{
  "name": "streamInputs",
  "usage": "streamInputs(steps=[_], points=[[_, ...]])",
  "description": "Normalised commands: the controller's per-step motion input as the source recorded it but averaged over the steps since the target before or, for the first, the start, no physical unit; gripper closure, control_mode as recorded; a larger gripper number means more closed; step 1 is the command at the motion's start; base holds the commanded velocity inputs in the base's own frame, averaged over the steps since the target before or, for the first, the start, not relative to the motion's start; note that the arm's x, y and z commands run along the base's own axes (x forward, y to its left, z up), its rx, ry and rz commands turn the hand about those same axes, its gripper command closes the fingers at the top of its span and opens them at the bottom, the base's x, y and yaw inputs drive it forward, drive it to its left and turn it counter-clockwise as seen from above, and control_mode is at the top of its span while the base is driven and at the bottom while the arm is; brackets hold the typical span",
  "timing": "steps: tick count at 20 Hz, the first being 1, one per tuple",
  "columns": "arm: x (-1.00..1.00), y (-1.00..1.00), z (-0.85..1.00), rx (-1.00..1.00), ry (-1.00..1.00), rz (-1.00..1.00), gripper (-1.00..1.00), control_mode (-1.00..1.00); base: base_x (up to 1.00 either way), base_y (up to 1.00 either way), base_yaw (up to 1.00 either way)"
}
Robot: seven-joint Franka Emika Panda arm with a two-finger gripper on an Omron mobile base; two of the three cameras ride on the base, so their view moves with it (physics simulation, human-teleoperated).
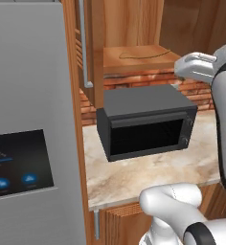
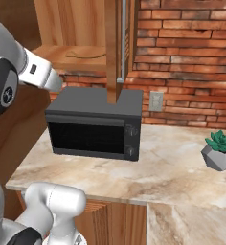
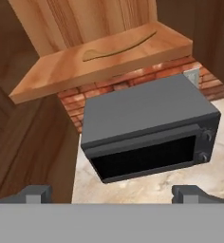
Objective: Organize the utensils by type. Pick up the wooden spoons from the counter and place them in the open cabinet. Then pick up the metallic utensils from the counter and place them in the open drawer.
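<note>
One wooden spoon (image 3: 117,48) lies in the cabinet (image 3: 52,71); pincer (image 3: 112,193) wide open, empty.

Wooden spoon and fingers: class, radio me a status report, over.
Fingers wide open, empty. Wooden spoon lying on open cabinet shelf. Microwave below; nothing in the way.

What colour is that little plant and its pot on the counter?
The plant is green with spiky leaves, in a pale grey pot. The right base view shows it best.

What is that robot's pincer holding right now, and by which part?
Nothing. The pincer is wide open with empty space between its tips, above the microwave. A wooden spoon lies on the cabinet shelf, untouched.
</note>
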Motion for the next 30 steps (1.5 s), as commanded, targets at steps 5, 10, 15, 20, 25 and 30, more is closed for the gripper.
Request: streamInputs(steps=[5, 10, 15, 20, 25, 30], points=[[-0.5, 0.09, -0.25, 0.0, 0.0, 0.1, -1.0, -1.0, 0.0, 0.0, 0.0], [-0.21, 0.17, -0.22, -0.06, 0.0, 0.01, -1.0, -1.0, 0.0, 0.0, 0.0], [-0.01, 0.05, -0.33, -0.07, 0.0, 0.0, -1.0, -1.0, 0.0, 0.0, 0.0], [-0.1, 0.0, -0.3, -0.04, 0.0, 0.0, -1.0, -1.0, 0.0, 0.0, 0.0], [-0.05, 0.0, -0.17, -0.01, 0.01, -0.07, -1.0, -1.0, 0.0, 0.0, 0.0], [-0.03, 0.0, -0.01, 0.0, 0.02, -0.05, -1.0, 1.0, -0.13, 0.0, -0.07]])
